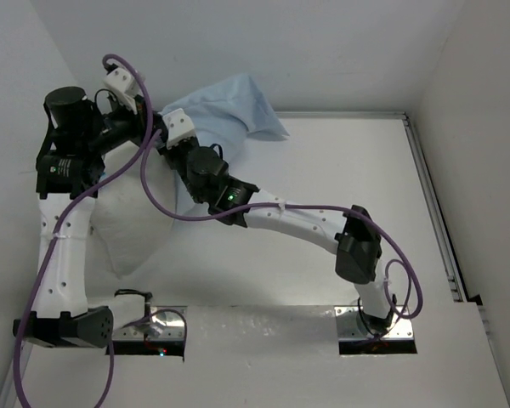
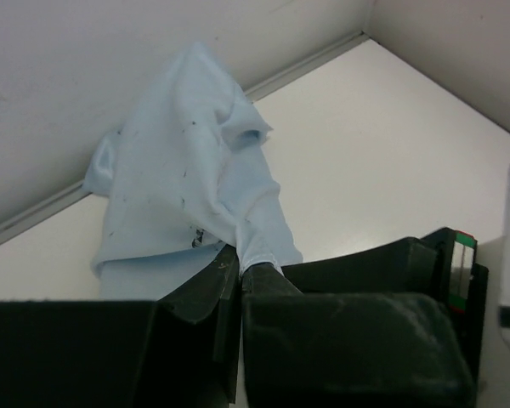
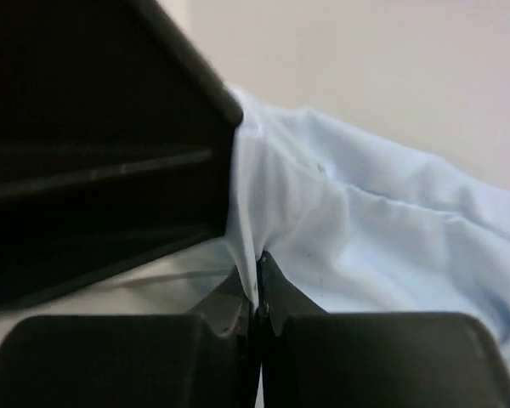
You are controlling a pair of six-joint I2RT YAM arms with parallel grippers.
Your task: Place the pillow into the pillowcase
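The light blue pillowcase [image 1: 236,106] is bunched against the back wall, lifted at its left end. My left gripper [image 2: 240,262] is shut on a fold of the pillowcase [image 2: 187,161], which hangs away from its fingertips. My right gripper [image 3: 257,280] is shut on another pinch of the pillowcase [image 3: 365,246], close beside the left one. The white pillow [image 1: 132,229] lies on the table at the left, below both grippers and partly hidden by the arms. In the top view both wrists meet at the pillowcase's left end.
The white table [image 1: 340,161] is boxed in by a left wall, a back wall and a right wall with a metal rail [image 1: 433,212]. The right arm [image 1: 297,223] stretches across the middle. A dark part of the other arm [image 3: 93,144] fills the right wrist view's upper left.
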